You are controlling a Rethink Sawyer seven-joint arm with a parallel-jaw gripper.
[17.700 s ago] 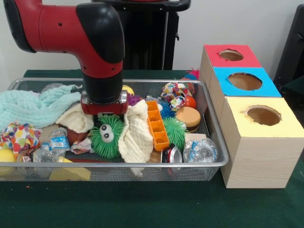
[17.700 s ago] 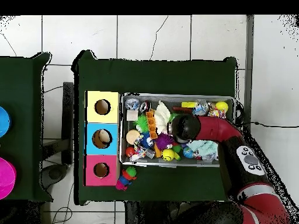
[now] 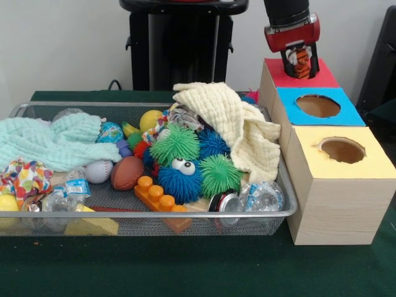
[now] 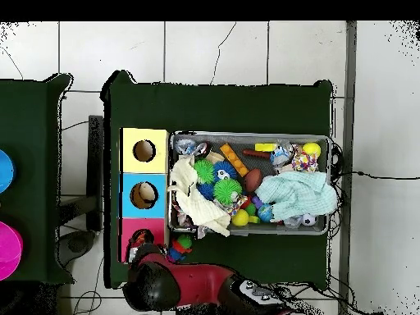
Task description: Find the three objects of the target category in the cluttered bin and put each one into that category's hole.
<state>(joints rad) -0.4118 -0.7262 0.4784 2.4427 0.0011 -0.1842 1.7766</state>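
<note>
Since the earlier frames the arm has swung out of the wire mesh bin (image 3: pixel 281 185) and over to the wooden box (image 3: pixel 337 198), where the gripper (image 3: pixel 300 62) now hangs above the red-surround hole (image 3: pixel 301 75), its fingers clamped on the orange, black-striped plush animal (image 3: pixel 301 63). That toy hides most of the hole in the front view; in the overhead view the arm covers the red end of the box. Inside the bin the clutter has been stirred: the cream cloth (image 3: pixel 238 124) now lies draped over the right end toward the box, the orange block piece (image 3: pixel 156 196) lies flat near the front rim, and a blue spiky ball with eyes (image 3: pixel 180 179) sits among green spiky balls (image 3: pixel 176 143). No label or writing can be read; a crushed water bottle (image 3: pixel 74 185) carries a blue label too small to make out. The blue-surround hole (image 3: pixel 317 106) and yellow-surround hole (image 3: pixel 341 150) are uncovered. Green table (image 3: pixel 185 266) lies bare in front of the bin and box. The mint cloth (image 3: pixel 52 141) remains at the left end.
</note>
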